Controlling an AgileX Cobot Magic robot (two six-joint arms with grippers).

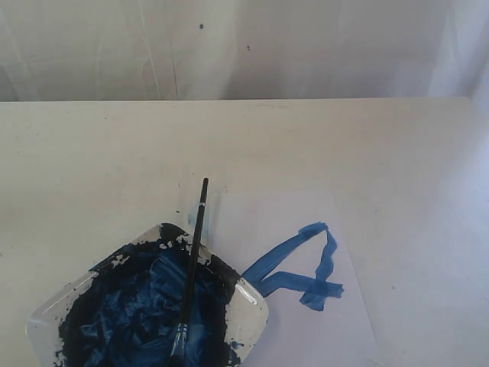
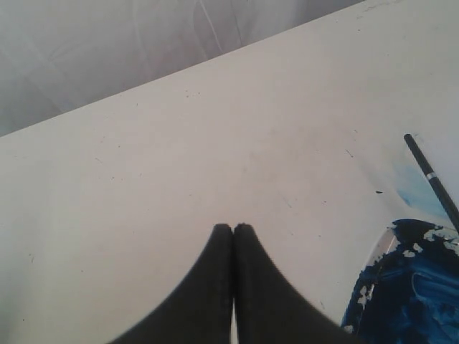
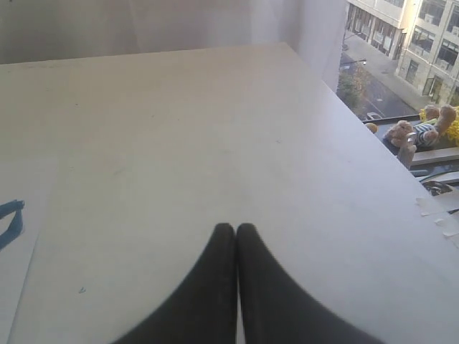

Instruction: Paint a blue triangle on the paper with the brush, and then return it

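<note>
L gripper (image 2: 234, 228) & R gripper (image 3: 236, 228) both clenched, holding nothing, angled down over table (image 3: 215, 129); brush (image 1: 192, 264) lies across paint plate (image 1: 256, 304).

- A cream table (image 1: 92, 168) carried everything
- A white sheet of paper (image 1: 263, 218) lay flat on it
- A white plate (image 1: 257, 307), smeared with dark blue paint, sat against the paper's edge

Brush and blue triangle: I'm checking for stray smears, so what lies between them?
Exterior view: the brush lies across the plate; between it and the blue triangle are dark paint, the plate's rim and bare paper.
</note>
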